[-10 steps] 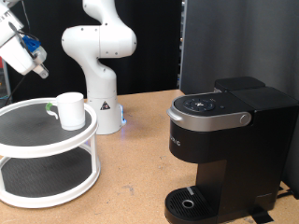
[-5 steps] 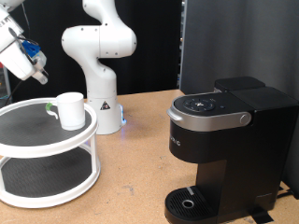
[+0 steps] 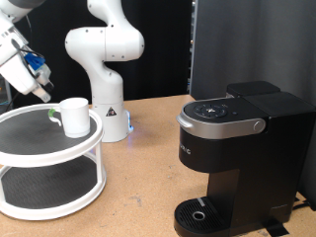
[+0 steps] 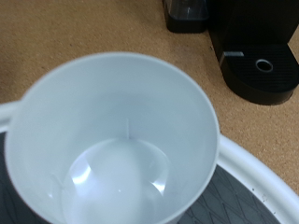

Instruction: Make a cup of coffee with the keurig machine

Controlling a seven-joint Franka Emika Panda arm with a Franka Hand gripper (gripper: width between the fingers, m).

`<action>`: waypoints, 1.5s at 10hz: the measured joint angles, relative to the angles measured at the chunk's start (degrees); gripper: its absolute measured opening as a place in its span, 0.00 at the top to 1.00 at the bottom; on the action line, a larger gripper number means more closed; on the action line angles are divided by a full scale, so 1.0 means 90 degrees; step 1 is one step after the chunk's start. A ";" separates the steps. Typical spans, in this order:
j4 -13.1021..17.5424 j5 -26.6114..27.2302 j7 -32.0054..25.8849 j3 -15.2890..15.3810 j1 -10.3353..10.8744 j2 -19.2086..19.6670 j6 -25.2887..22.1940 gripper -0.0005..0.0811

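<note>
The white cup (image 3: 74, 116) stands upright on the top tier of a white round two-tier shelf (image 3: 39, 150) at the exterior view's left. My gripper (image 3: 39, 89) hangs tilted just above and to the left of the cup, not touching it. The wrist view looks straight down into the empty cup (image 4: 117, 140); my fingers do not show there. The black keurig machine (image 3: 237, 158) stands at the exterior view's right with its lid down and nothing on its round drip base (image 3: 202, 214). It also shows in the wrist view (image 4: 257, 47).
Another arm's white base (image 3: 109, 99) stands behind the shelf. A small green item (image 3: 51, 116) is at the top of the cup's handle. A dark panel (image 3: 212, 44) stands behind the machine. The tabletop is brown cork (image 3: 138, 188).
My gripper has moved slightly down towards the cup. The cup and the machine have not moved.
</note>
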 joint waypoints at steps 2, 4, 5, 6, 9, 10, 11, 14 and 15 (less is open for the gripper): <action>-0.0210 0.0041 0.0000 -0.0004 0.0000 0.0008 0.0255 0.08; -0.0346 0.0055 -0.0005 -0.0008 0.0000 0.0012 0.0406 0.02; -0.0401 0.0055 -0.0045 -0.0017 0.0000 0.0013 0.0465 0.01; -0.0451 0.0058 -0.0139 -0.0047 0.0001 0.0015 0.0506 0.01; -0.0628 0.0059 -0.0356 -0.0158 0.0001 0.0021 0.0749 0.01; -0.0687 0.0059 -0.0395 -0.0178 0.0001 0.0025 0.0833 0.01; -0.0747 0.0064 -0.0419 -0.0186 0.0001 0.0036 0.0944 0.01; -0.0856 0.0125 -0.0427 -0.0187 0.0014 0.0166 0.1186 0.01; -0.0870 0.0202 -0.0431 -0.0189 0.0034 0.0199 0.1214 0.01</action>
